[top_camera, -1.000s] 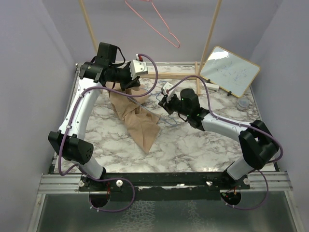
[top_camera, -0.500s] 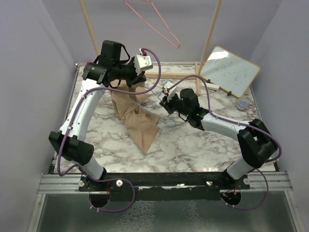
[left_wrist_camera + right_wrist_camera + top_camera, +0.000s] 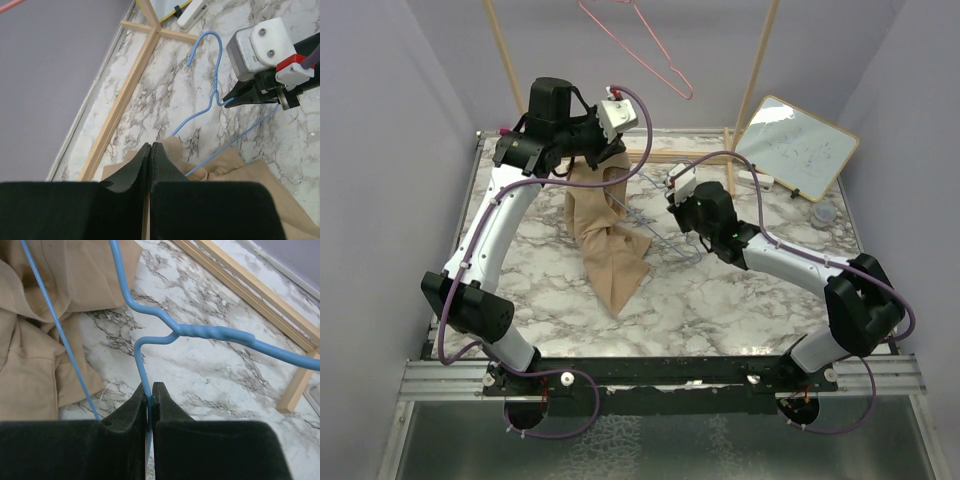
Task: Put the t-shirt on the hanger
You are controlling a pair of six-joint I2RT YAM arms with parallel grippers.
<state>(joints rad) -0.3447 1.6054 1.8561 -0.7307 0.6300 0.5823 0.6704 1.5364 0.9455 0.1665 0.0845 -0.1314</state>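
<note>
The tan t-shirt hangs in a long bunch from my left gripper, its lower end lying on the marble table. The left gripper is shut on a fold of the shirt at its top. My right gripper is shut on the wire of the light-blue hanger just below its twisted neck. In the right wrist view the fingers pinch the hanger, and the shirt lies to the left. The hanger's lower wire runs into the shirt folds.
A pink wire hanger hangs from a wooden frame with posts at the back. A small whiteboard leans at the back right, with a white blocky object and a small clear lid nearby. Purple walls enclose both sides.
My left gripper has risen and moved right and back, pulling the shirt up into a longer hanging bunch. My right gripper has shifted slightly right with the hanger.
</note>
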